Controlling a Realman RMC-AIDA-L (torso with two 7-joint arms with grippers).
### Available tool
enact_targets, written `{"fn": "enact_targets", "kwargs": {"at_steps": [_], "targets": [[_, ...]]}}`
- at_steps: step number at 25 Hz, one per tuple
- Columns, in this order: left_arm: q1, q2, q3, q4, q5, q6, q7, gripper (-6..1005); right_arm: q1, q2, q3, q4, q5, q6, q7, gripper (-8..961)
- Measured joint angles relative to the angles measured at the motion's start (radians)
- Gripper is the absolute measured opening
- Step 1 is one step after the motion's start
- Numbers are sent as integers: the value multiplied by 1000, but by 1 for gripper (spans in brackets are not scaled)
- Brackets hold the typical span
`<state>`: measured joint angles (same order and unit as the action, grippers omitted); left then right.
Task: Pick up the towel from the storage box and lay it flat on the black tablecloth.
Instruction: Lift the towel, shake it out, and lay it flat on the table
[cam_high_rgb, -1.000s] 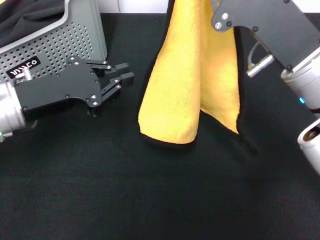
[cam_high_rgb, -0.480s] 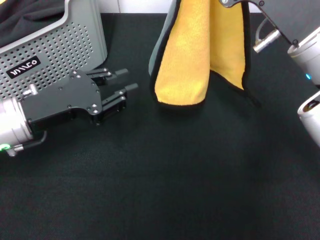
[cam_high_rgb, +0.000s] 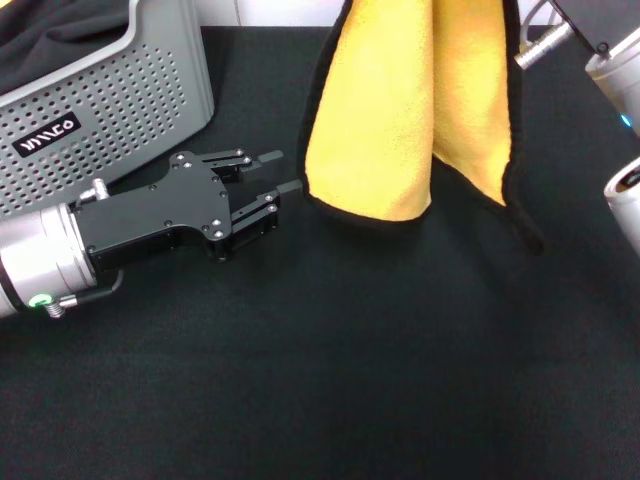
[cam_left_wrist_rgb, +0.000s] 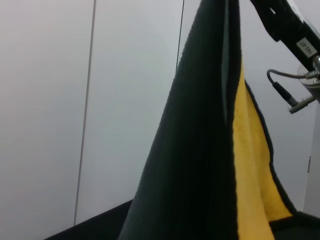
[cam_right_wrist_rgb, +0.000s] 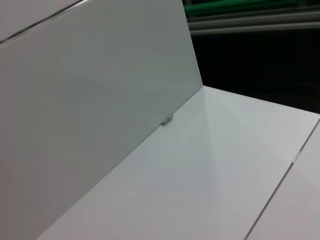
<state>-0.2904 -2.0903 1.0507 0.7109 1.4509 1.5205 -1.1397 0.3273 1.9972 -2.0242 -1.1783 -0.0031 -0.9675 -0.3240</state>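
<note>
From the head camera I see the towel hanging in the air near the top middle, folded over itself, its yellow terry side facing me and a thin black hem tracing its lower edge. Its top runs out of view beside my right arm, whose gripper is not visible here, so I cannot tell how those fingers stand. The towel's bottom edge hangs above the black tablecloth, which covers the whole tabletop. My left gripper lies low over the cloth at the left, pointing at the towel's lower left corner; its fingers are parted a little and hold nothing, with the tips just beside the hem. Behind that arm, at the upper left, stands the storage box, light grey with perforated walls and a black label, and some dark fabric shows inside it. From the left wrist camera I see the towel up close as a dark draped fold with the yellow face showing along one edge, against a pale wall. From the right wrist camera I see pale flat panels and a dark area with a green strip at the upper right.
</note>
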Motion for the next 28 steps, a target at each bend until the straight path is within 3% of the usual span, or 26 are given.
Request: {"fn": "enact_targets", "kwargs": {"at_steps": [4, 11, 21, 28], "targets": [[-9, -2, -8, -25, -3, -7, 25, 362, 12, 0, 8, 5, -2, -2, 2, 4], [-48, 2, -105, -106, -3, 7, 50, 361, 12, 3, 33, 1, -48, -4, 3, 3], [-121, 9, -100, -196, 14, 10, 73, 360, 52, 14, 60, 17, -65, -6, 0, 8], [-136, 11, -98, -203, 15, 25, 68, 359, 92, 17, 85, 60, -65, -6, -2, 14]]}}
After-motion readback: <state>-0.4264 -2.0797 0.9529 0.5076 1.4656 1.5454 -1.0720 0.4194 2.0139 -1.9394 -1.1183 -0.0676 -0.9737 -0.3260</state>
